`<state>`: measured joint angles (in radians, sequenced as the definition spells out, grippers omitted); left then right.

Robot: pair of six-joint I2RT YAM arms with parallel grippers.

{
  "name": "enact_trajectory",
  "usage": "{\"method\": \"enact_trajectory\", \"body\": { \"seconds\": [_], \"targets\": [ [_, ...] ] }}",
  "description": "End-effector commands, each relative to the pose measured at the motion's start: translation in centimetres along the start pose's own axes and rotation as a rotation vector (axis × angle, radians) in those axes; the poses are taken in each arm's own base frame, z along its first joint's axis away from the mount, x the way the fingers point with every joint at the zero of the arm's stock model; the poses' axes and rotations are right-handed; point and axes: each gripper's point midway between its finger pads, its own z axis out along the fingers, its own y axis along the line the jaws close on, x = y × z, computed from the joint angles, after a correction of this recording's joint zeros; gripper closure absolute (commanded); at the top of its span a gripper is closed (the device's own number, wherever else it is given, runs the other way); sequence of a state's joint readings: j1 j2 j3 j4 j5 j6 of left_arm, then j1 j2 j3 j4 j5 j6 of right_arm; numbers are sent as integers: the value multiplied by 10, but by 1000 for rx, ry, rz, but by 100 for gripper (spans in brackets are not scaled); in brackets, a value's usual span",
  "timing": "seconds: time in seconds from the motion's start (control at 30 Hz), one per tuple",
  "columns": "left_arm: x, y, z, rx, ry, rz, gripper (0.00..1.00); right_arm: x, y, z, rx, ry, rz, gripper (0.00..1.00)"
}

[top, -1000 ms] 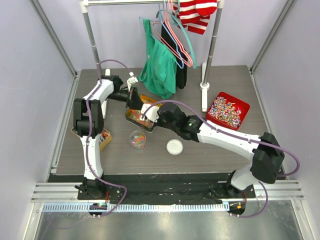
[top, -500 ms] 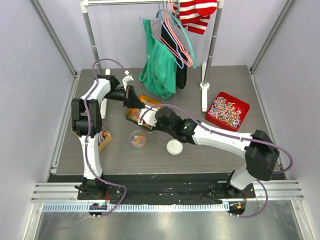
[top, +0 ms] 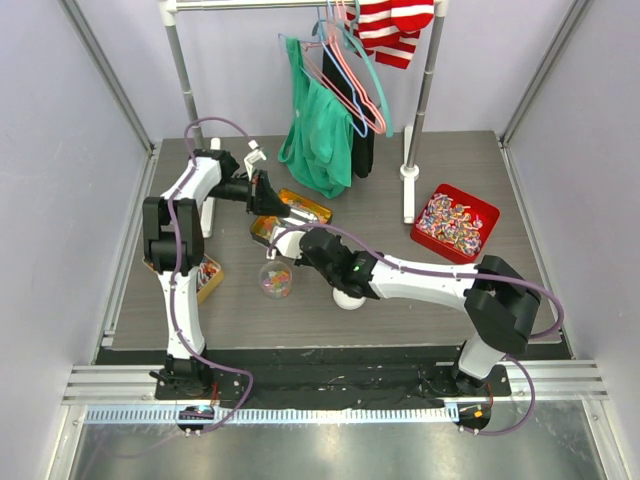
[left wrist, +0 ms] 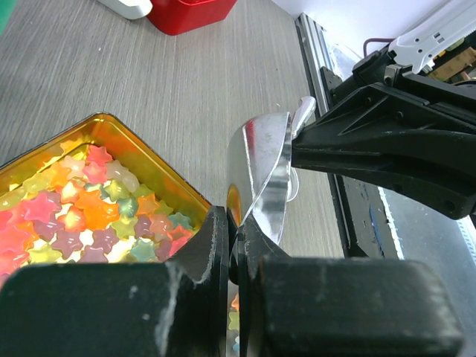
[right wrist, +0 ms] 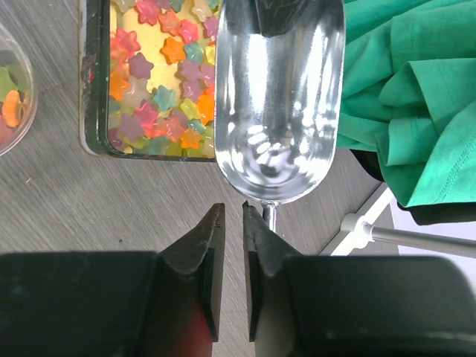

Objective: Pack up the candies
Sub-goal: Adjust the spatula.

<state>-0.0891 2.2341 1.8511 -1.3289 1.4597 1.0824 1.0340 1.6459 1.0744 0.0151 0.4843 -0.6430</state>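
Gold-coloured and open, the tin [right wrist: 93, 89] is sitting on the surface [top: 230, 320]. Most of the candies [right wrist: 149, 82] are lying in it as a thick layer of tiny star-shaped pieces in orange, yellow, green, red and purple. Only a few are showing in the clear cup [top: 275, 280] standing just in front of the tin, so the packing is looking barely begun.

The scoop [right wrist: 279, 111] is hanging over one edge of the tin, its bowl empty and shining. The left hand [left wrist: 236, 223] is pinching the scoop's rim, its jaws closed tight on the thin metal. The right hand [right wrist: 234, 212] is sitting at the handle end with its jaws a narrow slit apart and nothing showing between them. The handle stem is running just beside one finger, and whether it is touching is unclear.

The white lid [top: 348, 297] is lying near the cup, partly hidden under the right arm, so filling and closing are both waiting to be done.
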Motion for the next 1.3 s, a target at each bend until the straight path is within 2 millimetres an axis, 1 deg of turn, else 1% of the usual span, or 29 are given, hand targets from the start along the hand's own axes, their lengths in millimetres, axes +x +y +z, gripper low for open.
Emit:
{"method": "enact_trajectory", "body": {
  "seconds": [0.0, 0.1, 0.17, 0.33, 0.4, 0.43, 0.47, 0.5, 0.53, 0.57, 0.6, 0.67, 0.7, 0.77, 0.93, 1.07, 1.27],
  "targets": [
    [-14, -49, -4, 35, -34, -260, 100, -14, -20, 2, 96, -50, 30, 82],
    [-14, -50, -4, 34, -33, -257, 100, -14, -17, 6, 90, -52, 18, 89],
    [-14, -50, -4, 36, -33, -255, 100, -14, -14, 7, 79, -56, 10, 99],
    [-13, -48, -4, 34, -31, -258, 100, -13, -12, 8, 70, -52, -2, 99],
    [-12, -48, -4, 34, -29, -263, 100, -19, -16, 3, 65, -66, 8, 99],
    [-12, -47, -4, 35, -31, -264, 100, -18, -17, 0, 49, -56, 5, 96],
    [-11, -48, -4, 36, -28, -266, 100, -21, -19, -4, 38, -57, 11, 88],
    [-11, -47, -4, 34, -29, -266, 100, -28, -24, -11, 25, -78, 25, 85],
    [-11, -46, -4, 34, -29, -264, 100, -28, -25, -17, 5, -70, 23, 83],
    [-11, -46, -4, 35, -28, -264, 100, -31, -27, -22, -5, -77, 31, 77],
    [-11, -46, -3, 36, -30, -266, 100, -35, -33, -28, -6, -92, 42, 75],
    [-11, -45, -4, 34, -29, -267, 100, -36, -36, -33, -2, -90, 46, 70],
    [-11, -46, -4, 34, -28, -266, 100, -35, -39, -35, 3, -89, 46, 69],
    [-11, -46, -4, 34, -29, -266, 100, -34, -40, -37, 9, -92, 45, 61],
    [-11, -47, -4, 34, -25, -267, 100, -26, -42, -29, 37, -76, 43, 60],
    [-12, -48, -4, 33, -26, -261, 100, -16, -32, -15, 25, -48, 32, 59],
    [-12, -50, -5, 32, -24, -261, 100, -10, -27, -5, 22, -33, 25, 59]
  ]
}}
